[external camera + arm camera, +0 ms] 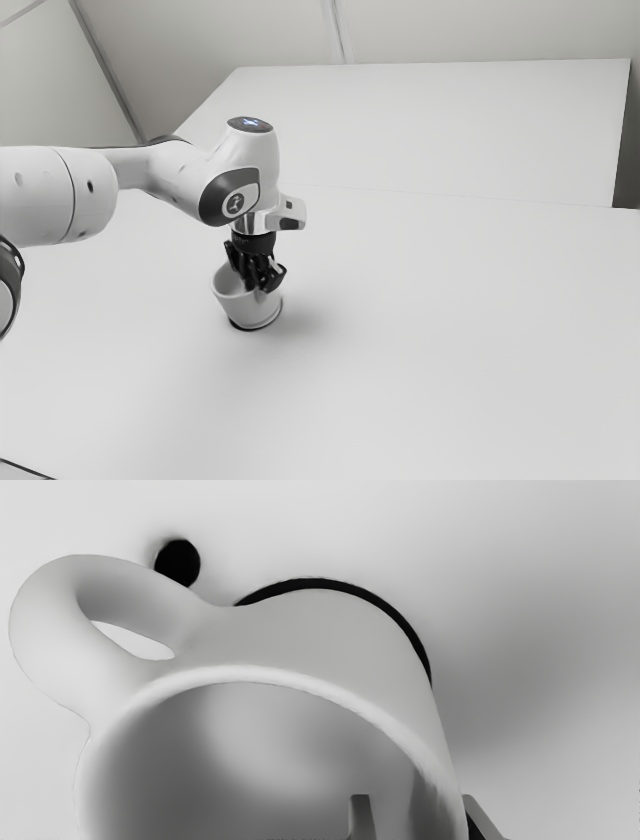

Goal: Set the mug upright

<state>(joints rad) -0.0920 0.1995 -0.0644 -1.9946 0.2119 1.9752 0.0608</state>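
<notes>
Probably the mug is right way up, with open fingers across its wall

The pale bench (450,320) gives the mug a flat support. My arm (90,190) reaches in from about ten o'clock of the exterior view, its hand pointing down, so that the fingers can go along the wall and not push it sideways. The mug (255,308) is at about eight o'clock from that view's middle, mouth up, on its base as it seems; a small tilt I cannot exclude. If the fingers are at six o'clock of the mouth, the handle (45,630) is roughly at one o'clock, away from them, which leaves the wall free for grasping. The fingers (361,817) stand apart, one inside, one outside; the inner one appears not to press the wall, so I judge nothing is gripped. The next move should be straight up, because a sideways pull could catch the rim (280,674) and tip everything again.
</notes>
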